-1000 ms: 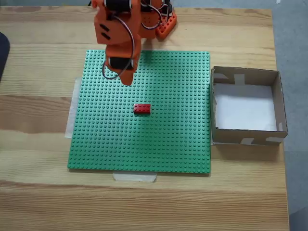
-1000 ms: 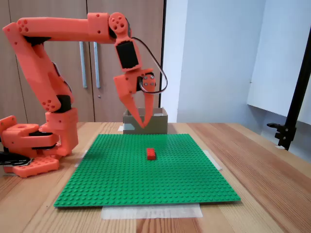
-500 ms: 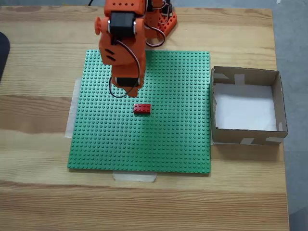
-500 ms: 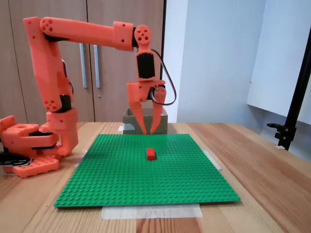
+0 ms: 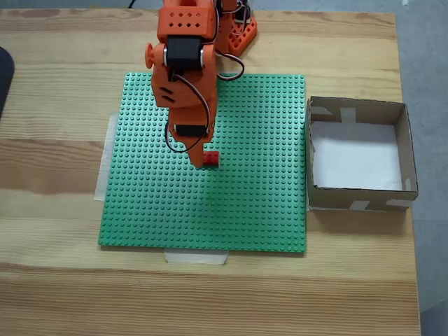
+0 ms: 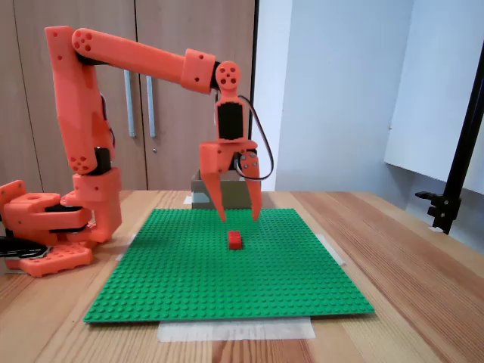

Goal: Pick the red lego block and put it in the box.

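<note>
The green baseplate (image 5: 210, 210) is carrying the red lego block (image 6: 236, 240) near its centre. The gripper (image 6: 240, 218) is hanging directly above it, fingers spread, straddling the block's long axis. The box (image 5: 402, 150) is sitting beside the baseplate's edge.

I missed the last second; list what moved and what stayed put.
The orange two-finger gripper swung out over the green studded baseplate, opened, and now hangs above the small red studded brick. Nothing is gripped. Brick and brown cardboard box stayed put.
</note>
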`<state>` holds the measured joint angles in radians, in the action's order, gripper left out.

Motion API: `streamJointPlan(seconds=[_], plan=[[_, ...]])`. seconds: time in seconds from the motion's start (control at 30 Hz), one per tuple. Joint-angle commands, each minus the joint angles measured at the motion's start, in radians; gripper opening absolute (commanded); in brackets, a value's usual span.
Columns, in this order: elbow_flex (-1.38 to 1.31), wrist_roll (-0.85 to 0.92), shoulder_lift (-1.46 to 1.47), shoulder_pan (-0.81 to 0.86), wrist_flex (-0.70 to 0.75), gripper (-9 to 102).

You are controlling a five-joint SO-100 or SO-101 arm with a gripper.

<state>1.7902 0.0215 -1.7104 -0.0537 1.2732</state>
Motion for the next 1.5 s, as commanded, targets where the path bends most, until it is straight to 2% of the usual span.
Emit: streamJointPlan(seconds=[0.0, 0.77, 1.47], plan=[[0.015, -0.005, -0.003, -0.009, -0.025, 27], [0.160, 0.021, -0.005, -0.005, -0.198, 29], [0.250, 0.025, -0.003, -0.009, -0.347, 21]])
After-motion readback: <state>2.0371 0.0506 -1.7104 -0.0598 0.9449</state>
